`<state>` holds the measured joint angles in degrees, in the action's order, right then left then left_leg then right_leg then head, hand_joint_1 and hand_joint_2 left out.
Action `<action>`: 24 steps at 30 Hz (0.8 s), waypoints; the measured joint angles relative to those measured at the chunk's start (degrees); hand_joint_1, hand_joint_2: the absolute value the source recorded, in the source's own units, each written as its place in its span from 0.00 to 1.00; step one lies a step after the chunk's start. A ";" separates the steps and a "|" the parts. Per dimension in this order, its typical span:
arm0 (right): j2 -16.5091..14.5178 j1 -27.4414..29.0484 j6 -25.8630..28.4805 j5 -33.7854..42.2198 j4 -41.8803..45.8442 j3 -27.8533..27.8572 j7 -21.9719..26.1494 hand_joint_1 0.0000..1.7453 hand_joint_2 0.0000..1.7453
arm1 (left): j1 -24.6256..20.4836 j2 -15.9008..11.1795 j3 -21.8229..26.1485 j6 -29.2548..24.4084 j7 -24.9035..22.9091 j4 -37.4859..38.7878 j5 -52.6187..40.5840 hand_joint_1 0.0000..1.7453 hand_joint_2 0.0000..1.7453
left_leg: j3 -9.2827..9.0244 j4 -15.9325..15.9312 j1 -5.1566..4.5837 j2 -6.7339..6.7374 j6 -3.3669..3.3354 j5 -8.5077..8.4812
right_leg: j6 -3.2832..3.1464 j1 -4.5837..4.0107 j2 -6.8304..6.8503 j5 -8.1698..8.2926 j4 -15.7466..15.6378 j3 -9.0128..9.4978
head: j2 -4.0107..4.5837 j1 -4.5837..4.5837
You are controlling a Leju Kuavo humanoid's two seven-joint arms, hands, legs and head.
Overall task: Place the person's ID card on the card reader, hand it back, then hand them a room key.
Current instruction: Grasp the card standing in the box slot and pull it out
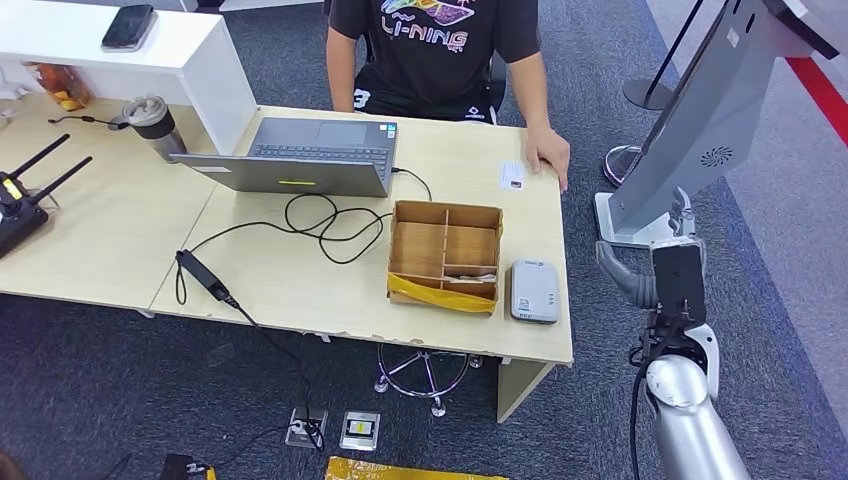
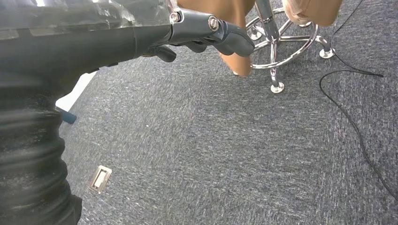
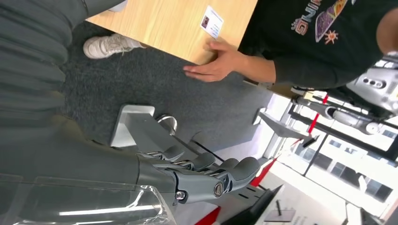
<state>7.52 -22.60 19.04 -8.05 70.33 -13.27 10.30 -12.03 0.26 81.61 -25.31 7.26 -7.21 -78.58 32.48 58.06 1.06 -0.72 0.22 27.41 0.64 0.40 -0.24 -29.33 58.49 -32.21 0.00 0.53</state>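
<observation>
Grey carpet underfoot; light wooden desk (image 1: 300, 280) ahead, person (image 1: 440, 50) seated at its far side. Landmark for all places below: the card reader (image 1: 534, 290), a small grey box near the desk's front right corner.

Right hand (image 1: 668, 262): raised off the desk's right edge, level with the reader and to its right, apart from it. Wrist view shows its fingers (image 3: 206, 161) loosely curled and lined up, nothing in them. Whether fully clenched or merely relaxed: cannot tell.

Left hand (image 2: 206, 33): hanging low over the carpet, near the chrome stool base (image 2: 277, 51) under the desk. Fingers bent in; no object visible in them, though the palm side is hidden.

ID card (image 1: 512, 176): flat on the desk, beyond the reader toward the person, a little left of it. The person's hand (image 1: 549, 155) rests just beside the card. Long axis appears to run roughly toward the robot.

Judgement: the right hand is clearly the nearer one; the reach goes forward and leftward, past the reader. Card not yet picked up, so the task is at its first step.

Left of the reader, just beside it: divided cardboard tray (image 1: 445, 255). Further left: laptop (image 1: 310, 155) and black cable (image 1: 320, 225).
</observation>
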 joint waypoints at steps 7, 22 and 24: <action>-1.59 1.04 -6.70 -15.62 -0.06 -8.74 -0.77 0.00 1.00 | -0.18 0.02 0.00 0.00 -0.56 0.00 0.27 0.00 1.00 | 0.00 -0.02 0.06 -0.01 0.01 0.00 | -0.03 -0.06 0.02 -0.02 0.02 0.01 | 0.00 0.00; -11.10 0.13 -8.27 -37.16 -4.79 -25.33 3.71 0.00 1.00 | -0.97 1.87 0.00 -4.61 -4.09 0.09 11.75 0.00 1.00 | 0.03 -0.04 0.07 -0.15 0.02 -0.01 | -0.06 -0.07 0.15 -0.09 0.02 0.05 | 0.00 0.02; -12.36 -0.67 -7.11 -38.54 -6.24 -26.39 4.33 0.00 1.00 | -1.01 2.05 0.00 -4.80 -4.45 0.10 12.04 0.00 1.00 | 0.03 -0.04 0.07 -0.14 0.02 -0.01 | -0.06 -0.07 0.15 -0.09 0.02 0.04 | 0.00 0.01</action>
<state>-4.83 -23.27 11.93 -46.59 64.08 -39.66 14.63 -13.04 2.31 81.61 -30.11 2.80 -7.11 -66.53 32.51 58.03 1.13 -0.87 0.24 27.40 0.57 0.33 -0.10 -29.42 58.52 -32.17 0.00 0.54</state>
